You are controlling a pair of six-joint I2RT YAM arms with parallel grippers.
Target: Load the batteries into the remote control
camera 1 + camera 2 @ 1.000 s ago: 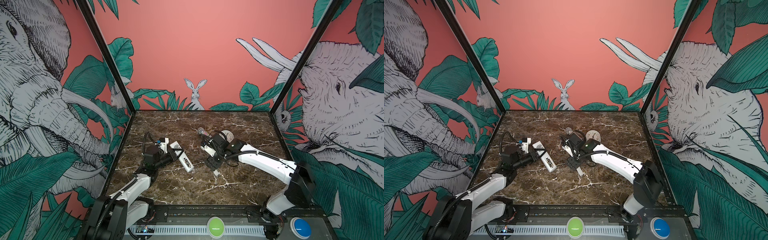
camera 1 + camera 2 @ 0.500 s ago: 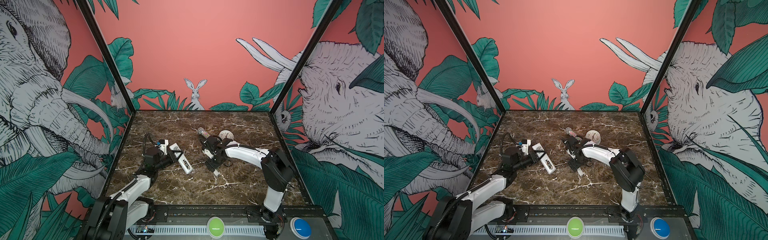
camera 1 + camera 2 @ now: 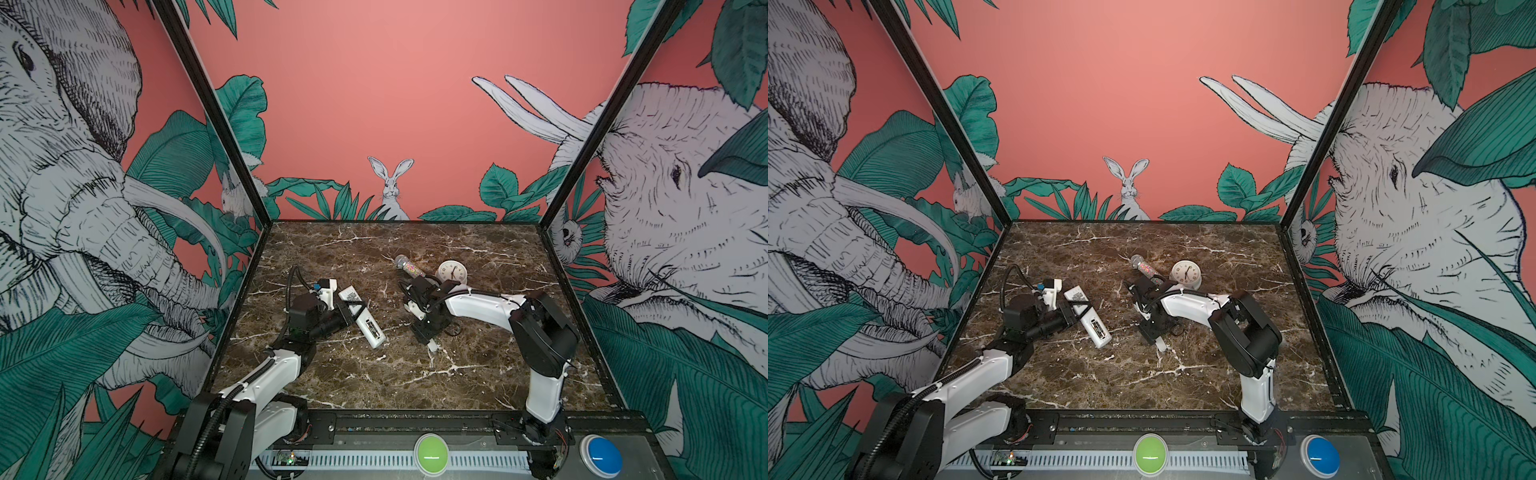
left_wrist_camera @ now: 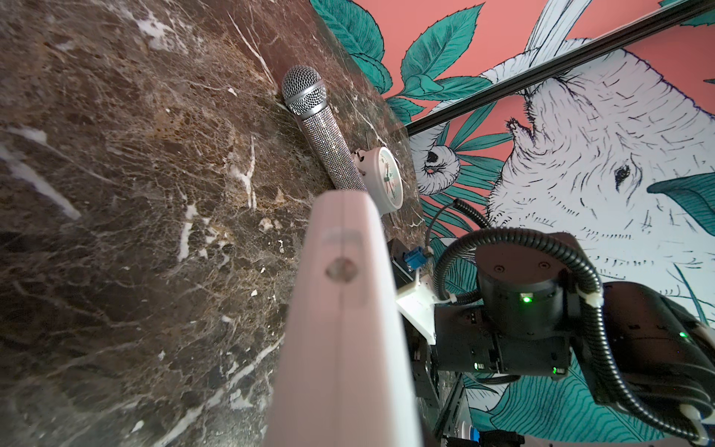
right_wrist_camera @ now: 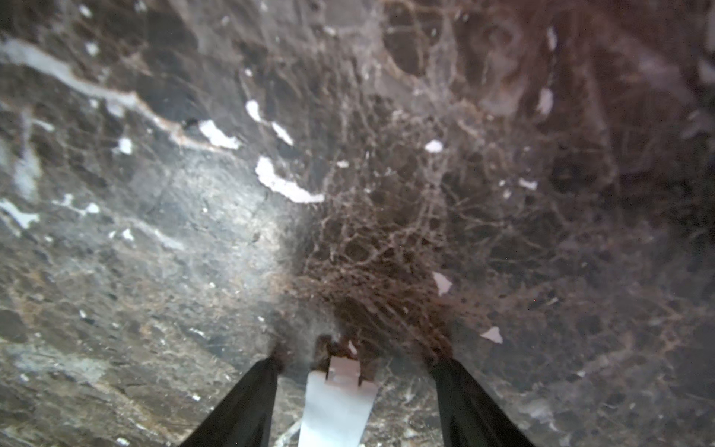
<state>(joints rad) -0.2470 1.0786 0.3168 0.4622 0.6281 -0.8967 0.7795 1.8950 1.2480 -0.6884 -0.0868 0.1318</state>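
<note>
**A:** Grip on the left, how was it?

**B:** The left gripper (image 3: 354,310) was clamped across the remote control (image 3: 362,318). The remote was white and slanted, with a dark slot (image 3: 372,329) on the part beyond the gripper.

**A:** And the right gripper (image 5: 354,360)?

**B:** Its fingers (image 5: 247,402) stood apart, with the tips close to the marble table (image 5: 154,232). A small white flat piece (image 5: 338,406) lay between them, with a gap at each side.

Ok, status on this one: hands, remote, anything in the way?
Left hand shut on remote control. Right hand open astride white flat piece on table. No batteries in sight. Microphone, clock at back, not blocking.
</note>
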